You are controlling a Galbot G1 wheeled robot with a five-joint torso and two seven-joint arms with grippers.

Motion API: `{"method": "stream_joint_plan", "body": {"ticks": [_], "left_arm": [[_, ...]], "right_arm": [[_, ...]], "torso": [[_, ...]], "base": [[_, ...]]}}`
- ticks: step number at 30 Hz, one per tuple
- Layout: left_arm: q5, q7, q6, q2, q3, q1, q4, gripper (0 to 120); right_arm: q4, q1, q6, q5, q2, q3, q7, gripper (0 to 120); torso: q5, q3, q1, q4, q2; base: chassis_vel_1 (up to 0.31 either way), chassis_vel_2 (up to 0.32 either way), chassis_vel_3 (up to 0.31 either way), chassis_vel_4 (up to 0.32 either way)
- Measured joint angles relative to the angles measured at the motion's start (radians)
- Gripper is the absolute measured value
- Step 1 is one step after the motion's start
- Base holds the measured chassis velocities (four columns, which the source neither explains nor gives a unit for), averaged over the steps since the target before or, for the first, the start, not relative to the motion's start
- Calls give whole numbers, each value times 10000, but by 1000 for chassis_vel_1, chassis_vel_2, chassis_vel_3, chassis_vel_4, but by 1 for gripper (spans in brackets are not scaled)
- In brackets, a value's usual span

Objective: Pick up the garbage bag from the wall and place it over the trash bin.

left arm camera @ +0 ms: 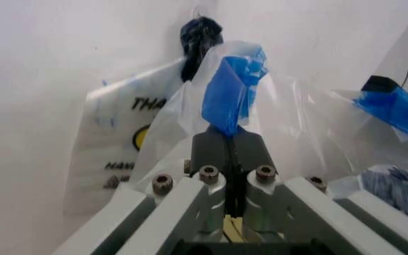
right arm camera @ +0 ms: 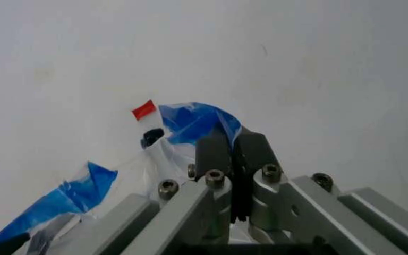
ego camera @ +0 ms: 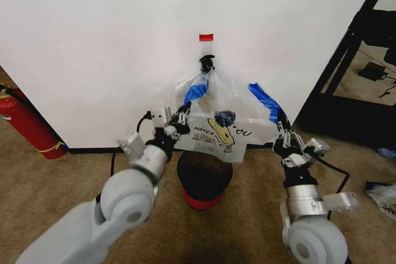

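While stretched between two arms in front of the plain white wall (ego camera: 93, 41), the thin translucent plastic garbage bag with black print, a yellow smiley and blue handles (ego camera: 226, 129) hangs spread open just above the small round black trash bin with a red base (ego camera: 204, 180), not yet lowered over its rim. Left gripper (ego camera: 184, 114) pinched closed on one blue handle (left arm camera: 227, 101), at the bag's left edge beside the wall. Right gripper (ego camera: 281, 129) likewise clamped tight on the other blue handle (right arm camera: 197, 121), held out to the right, away from the wall. Bunched dark plastic hanging from a clear hook (ego camera: 206, 63) on the wall just under a red tape strip (ego camera: 206, 37), directly above the bag's mouth. Red cylinder fire extinguisher (ego camera: 28, 122) leaning at the far left on tan carpet (ego camera: 49, 183).
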Motion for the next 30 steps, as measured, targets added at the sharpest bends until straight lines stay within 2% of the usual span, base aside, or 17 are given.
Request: {"method": "stream_joint_plan", "body": {"ticks": [9, 10, 16, 26, 30], "left_arm": [[454, 175, -14, -100, -448, 1506, -787, 0], [601, 252, -14, -150, -544, 1975, -892, 0], [1344, 622, -191, -432, -674, 3100, -850, 0], [1632, 672, -306, -826, -443, 3062, -555, 0], [1720, 676, -371, -1270, -346, 2974, -227, 0]], "right_arm": [[190, -500, 106, -356, 268, -67, -31, 0], [169, -542, 126, -426, 325, -85, -44, 0], [-111, -682, 309, -588, 402, -125, -144, 0], [-409, -424, 400, -682, 520, -291, -143, 0], [-637, -67, 389, -673, 587, -507, -105, 0]], "torso": [[3, 0, 0, 1, 0], [1, 0, 0, 1, 0], [2, 0, 0, 3, 1], [3, 1, 1, 1, 0], [2, 2, 1, 1, 0]], "base": [[0, 0, 0, 0], [0, 0, 0, 0], [0, 0, 0, 0], [0, 0, 0, 0], [0, 0, 0, 0]]}}
